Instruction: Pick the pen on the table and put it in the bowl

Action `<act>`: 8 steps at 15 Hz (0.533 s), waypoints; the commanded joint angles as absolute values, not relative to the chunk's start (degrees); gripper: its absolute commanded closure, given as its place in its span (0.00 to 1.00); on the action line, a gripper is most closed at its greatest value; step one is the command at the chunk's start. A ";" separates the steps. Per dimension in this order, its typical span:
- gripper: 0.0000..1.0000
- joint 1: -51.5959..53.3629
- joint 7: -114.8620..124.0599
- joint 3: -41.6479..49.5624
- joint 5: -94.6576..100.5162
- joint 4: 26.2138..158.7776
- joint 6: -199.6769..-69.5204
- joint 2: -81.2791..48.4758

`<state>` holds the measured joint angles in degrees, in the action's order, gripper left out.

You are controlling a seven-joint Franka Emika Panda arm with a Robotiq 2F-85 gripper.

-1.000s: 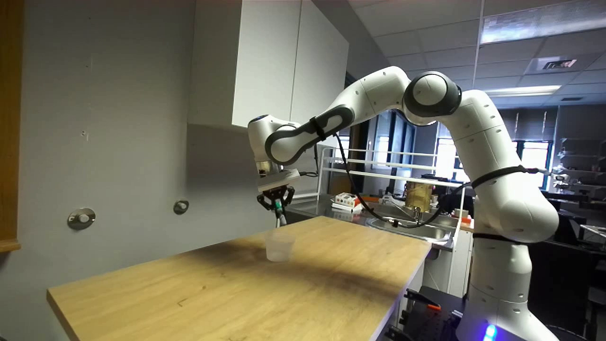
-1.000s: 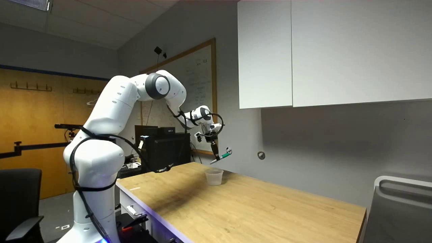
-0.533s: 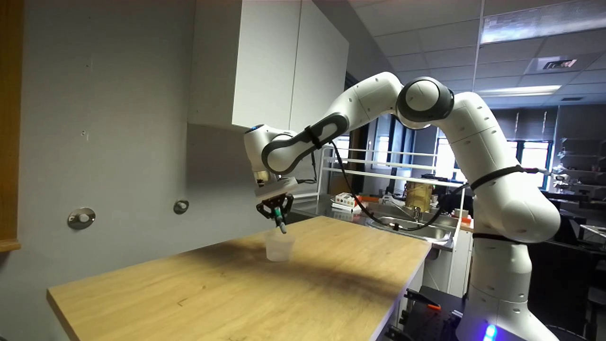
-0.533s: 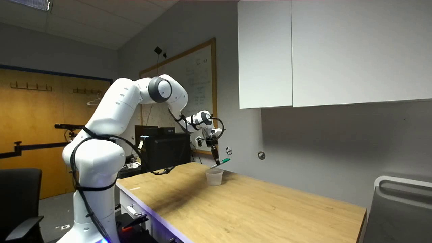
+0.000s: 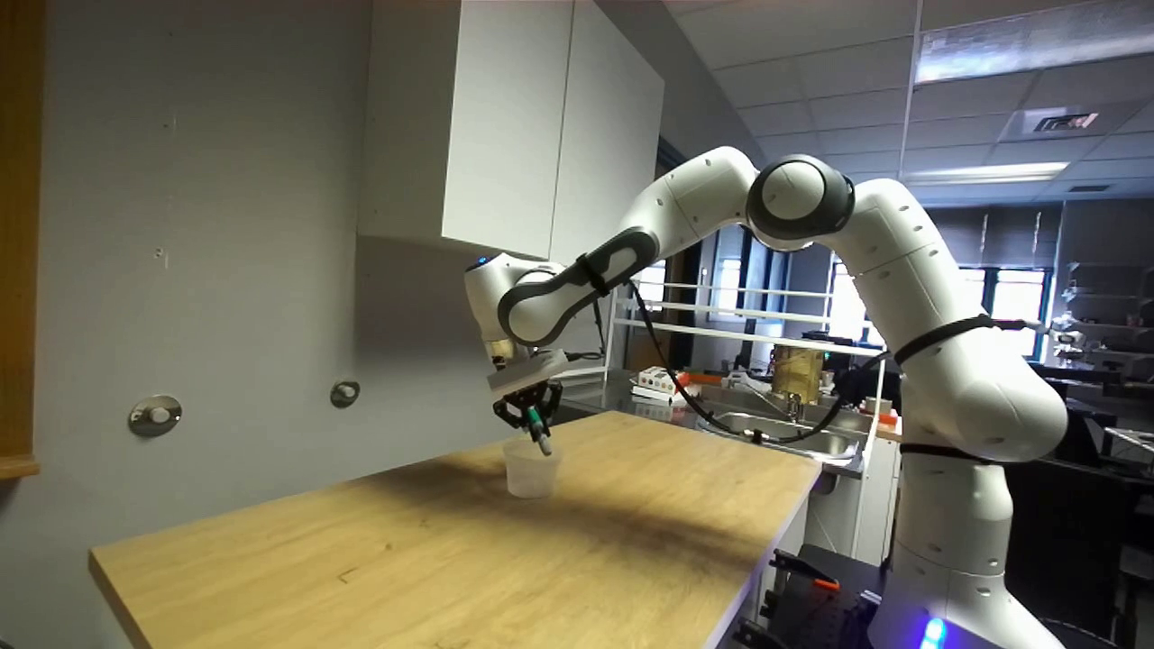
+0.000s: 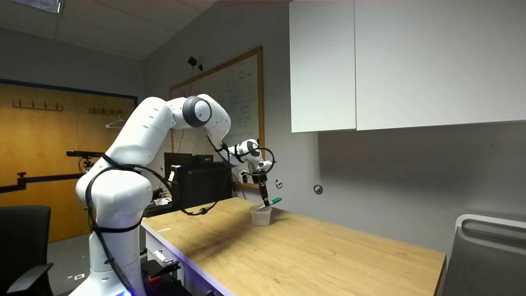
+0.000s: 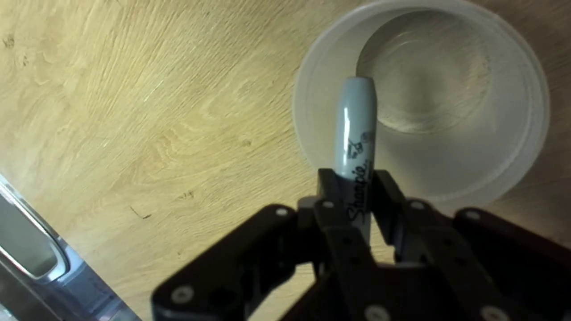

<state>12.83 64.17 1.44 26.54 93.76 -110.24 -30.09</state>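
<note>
Pen (image 7: 355, 120) in end effector (image 7: 354, 183), at mouth of bowl (image 7: 450, 165)

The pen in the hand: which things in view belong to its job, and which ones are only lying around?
Belong to the job:
pen, held in the hand
bowl
table

Not part of it:
black chair
red-and-white box
whiteboard
sink

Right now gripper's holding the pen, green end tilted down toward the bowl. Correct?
No: the gripper is holding the pen, but its gray end tilts down toward the bowl; the green end is up, in both exterior views.
</note>
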 commanded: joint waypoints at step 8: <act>0.15 15.55 64.99 3.21 28.26 90.87 -107.33 -32.01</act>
<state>14.28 64.17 2.46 27.05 93.43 -109.56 -31.01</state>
